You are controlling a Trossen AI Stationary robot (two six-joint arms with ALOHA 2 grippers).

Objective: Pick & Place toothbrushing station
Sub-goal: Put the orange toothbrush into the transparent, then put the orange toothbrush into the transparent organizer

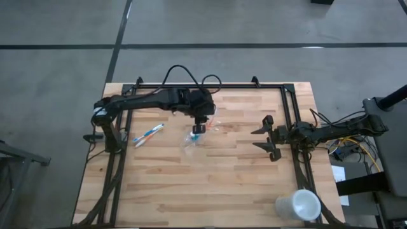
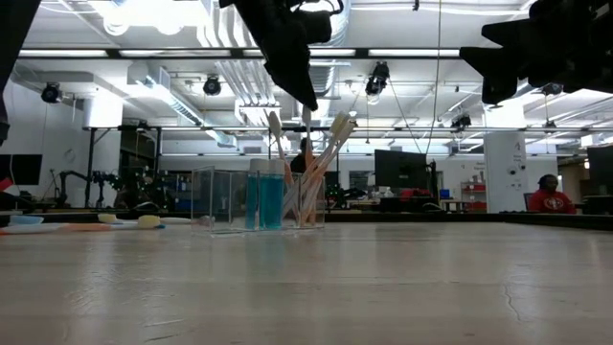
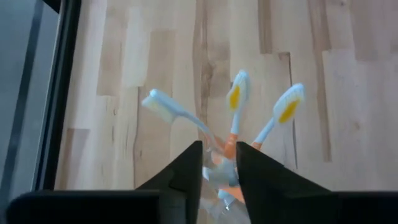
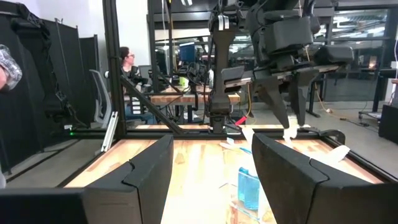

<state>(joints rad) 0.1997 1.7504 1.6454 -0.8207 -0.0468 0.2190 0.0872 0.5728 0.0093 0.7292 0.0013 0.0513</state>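
- Left gripper (image 1: 200,127): above the clear cup (image 2: 305,199) at mid-surface, jaws slightly parted around an orange-handled toothbrush (image 3: 234,118); whether it is pinched, cannot tell.
- Two toothbrushes (image 1: 147,135): lying left of the cup.
- Right gripper (image 1: 266,138): waiting right, jaws spread.

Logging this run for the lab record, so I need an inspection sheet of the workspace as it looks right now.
Surface: wooden table inside a black frame.
Job's things: clear cup standing upright, holding several toothbrushes and a blue tube; two more toothbrushes lie flat on the boards near the left arm's base.
Clutter: large white cup standing upright at the table's near right corner.
Hands: left hand directly above the clear cup, fingers slightly apart around a brush handle; right hand open, hovering at the right side.
Cables: bundles by the right arm's base.
Surroundings: seated person in the room behind.
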